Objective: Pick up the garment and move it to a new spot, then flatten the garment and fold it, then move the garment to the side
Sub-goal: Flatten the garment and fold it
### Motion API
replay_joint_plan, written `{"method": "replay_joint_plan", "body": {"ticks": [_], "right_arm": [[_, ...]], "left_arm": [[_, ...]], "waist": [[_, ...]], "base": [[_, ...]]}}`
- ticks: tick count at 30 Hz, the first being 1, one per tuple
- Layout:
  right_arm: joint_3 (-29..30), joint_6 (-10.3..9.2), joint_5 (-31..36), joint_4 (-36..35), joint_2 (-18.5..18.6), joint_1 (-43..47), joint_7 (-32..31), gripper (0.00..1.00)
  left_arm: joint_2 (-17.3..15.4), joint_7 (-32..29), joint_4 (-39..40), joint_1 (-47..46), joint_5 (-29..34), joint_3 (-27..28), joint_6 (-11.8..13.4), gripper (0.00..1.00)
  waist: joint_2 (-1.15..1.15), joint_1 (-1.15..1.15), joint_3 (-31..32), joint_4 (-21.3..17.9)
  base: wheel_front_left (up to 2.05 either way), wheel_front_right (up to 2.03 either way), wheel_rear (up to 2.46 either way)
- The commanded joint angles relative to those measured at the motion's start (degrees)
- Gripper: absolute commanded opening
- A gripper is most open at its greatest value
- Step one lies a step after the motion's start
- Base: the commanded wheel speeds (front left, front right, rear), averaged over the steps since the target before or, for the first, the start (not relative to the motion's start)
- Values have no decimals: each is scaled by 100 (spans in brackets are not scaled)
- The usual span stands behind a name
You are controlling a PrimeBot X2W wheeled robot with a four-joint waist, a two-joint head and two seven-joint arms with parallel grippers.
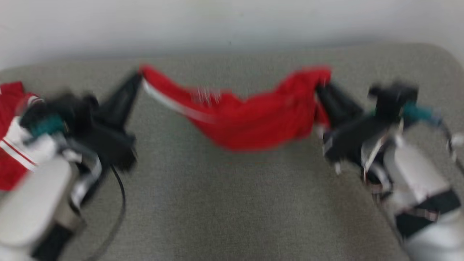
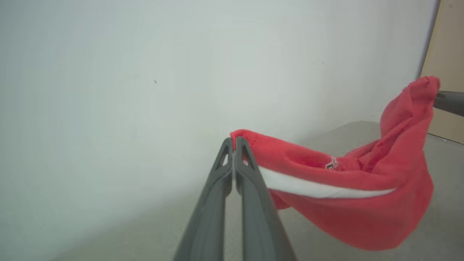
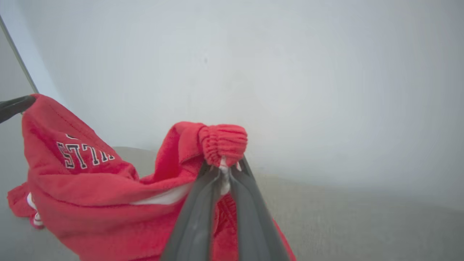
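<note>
Head view, blurred: a red garment (image 1: 246, 123) is hanging above a grey padded surface (image 1: 232, 210), toward its far edge by a pale wall (image 1: 232, 21). The left gripper (image 1: 139, 77) is clenching one end and the right gripper (image 1: 320, 86) is clenching the other, so the cloth is sagging between them like a hammock. Its long axis is running left to right across the robot's front, with a white stripe (image 1: 166, 101) trailing from the left end. Holding two far-apart ends this way is likely meant to spread the cloth before laying it flat. A second red and white cloth (image 1: 11, 101) is lying at the surface's left edge.

Left wrist view: the two dark fingers (image 2: 250, 188) are pressing together on a red corner just above the stripe, and the rest is drooping away to the right, toward the other gripper's fingertip.

Right wrist view: the fingers are gripping tightly just below a gathered, ribbed band (image 3: 223, 139) of the garment, with white fabric peeking between them. Lettering (image 3: 85, 156) on the cloth is reading upside down in this view
</note>
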State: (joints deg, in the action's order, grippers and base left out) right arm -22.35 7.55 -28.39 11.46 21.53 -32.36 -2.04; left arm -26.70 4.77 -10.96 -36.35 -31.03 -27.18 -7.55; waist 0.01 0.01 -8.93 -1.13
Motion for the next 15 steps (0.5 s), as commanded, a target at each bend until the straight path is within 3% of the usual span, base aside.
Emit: {"method": "replay_joint_plan", "body": {"ticks": [1,6,9,15], "right_arm": [[76,-13,-141,138,-206,-655,-169,0],[304,-13,-359,836,-518,-2766,-634,0],[566,-13,-499,1371,-765,-4015,-898,0],[1208,-13,-375,2622,-1082,-6108,-1169,0]], "left_arm": [[-217,-252,-52,-693,-147,-107,13,0],[-457,-702,-492,-2822,-643,-322,13,0],[-393,-821,-955,-4005,-1022,-211,13,0],[-174,-675,-2113,-5860,-1086,34,17,0]], "waist": [[-1,-1,-765,-173],[-1,-1,-1648,-243],[-1,-1,-2124,-287],[-1,-1,-2773,-314]], "base": [[0,0,0],[0,0,0],[0,0,0],[0,0,0]]}}
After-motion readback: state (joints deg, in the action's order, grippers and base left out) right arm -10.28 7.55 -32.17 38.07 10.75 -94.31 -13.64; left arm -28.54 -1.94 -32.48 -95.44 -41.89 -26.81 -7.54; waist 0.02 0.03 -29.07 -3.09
